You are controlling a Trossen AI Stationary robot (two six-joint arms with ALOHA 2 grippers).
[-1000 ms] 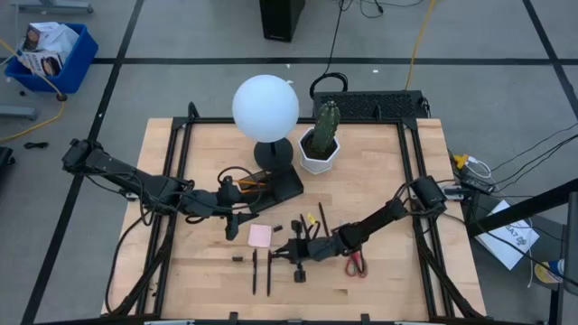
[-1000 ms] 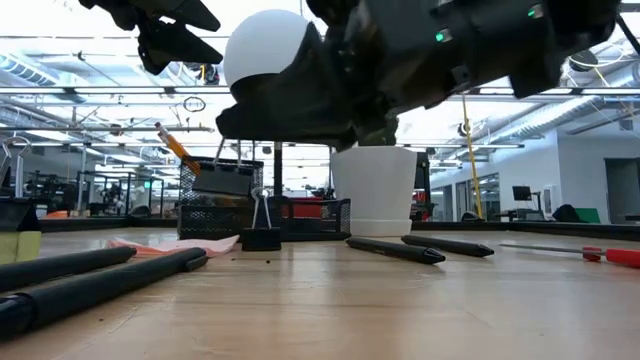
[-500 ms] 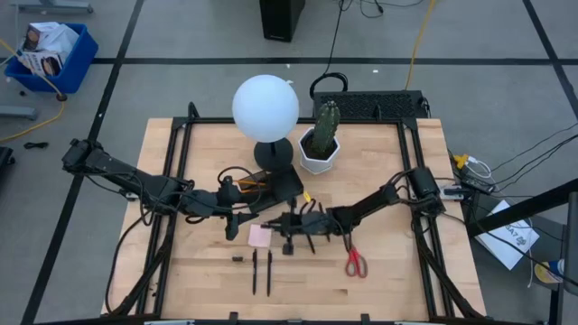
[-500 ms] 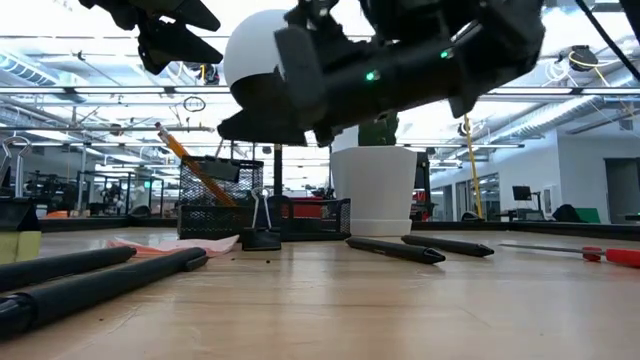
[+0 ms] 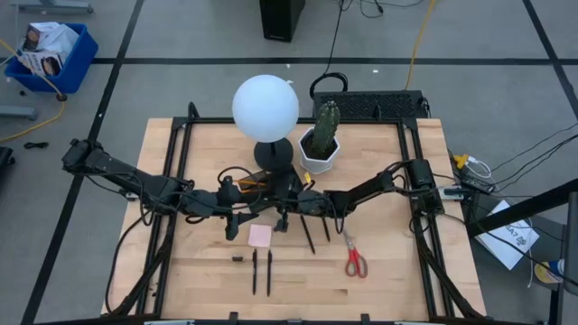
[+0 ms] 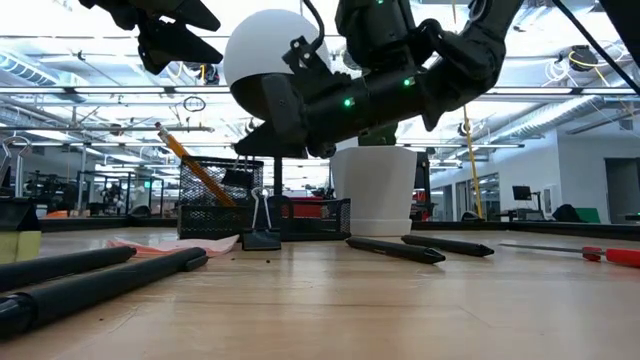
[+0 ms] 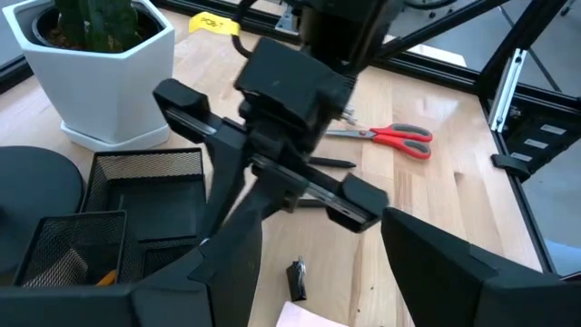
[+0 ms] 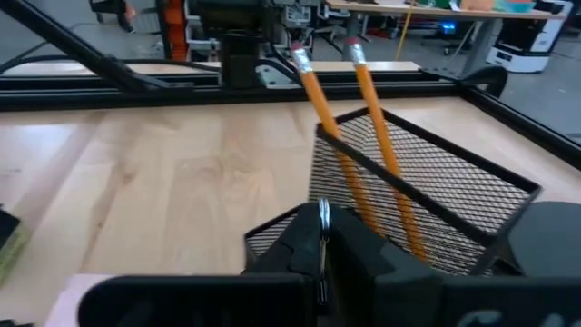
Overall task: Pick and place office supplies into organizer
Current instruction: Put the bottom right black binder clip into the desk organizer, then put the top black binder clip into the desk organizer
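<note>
Right hand (image 5: 287, 204) clamped on binder clip (image 8: 323, 238) | above organizer (image 5: 271, 187) rim; left hand (image 5: 237, 219) apart

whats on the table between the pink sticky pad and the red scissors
Two slim black pens lie between the pink pad and scissors, seen in the high view.

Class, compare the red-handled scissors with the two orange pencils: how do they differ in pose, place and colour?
The scissors lie flat on the bare table; the pencils stand leaning inside the black mesh organizer. The scissors are already out of reach of any compartment, the pencils are stowed. The scissors have red handles; the pencils are orange with silver ferrules. Both are untouched by the fingers.
</note>
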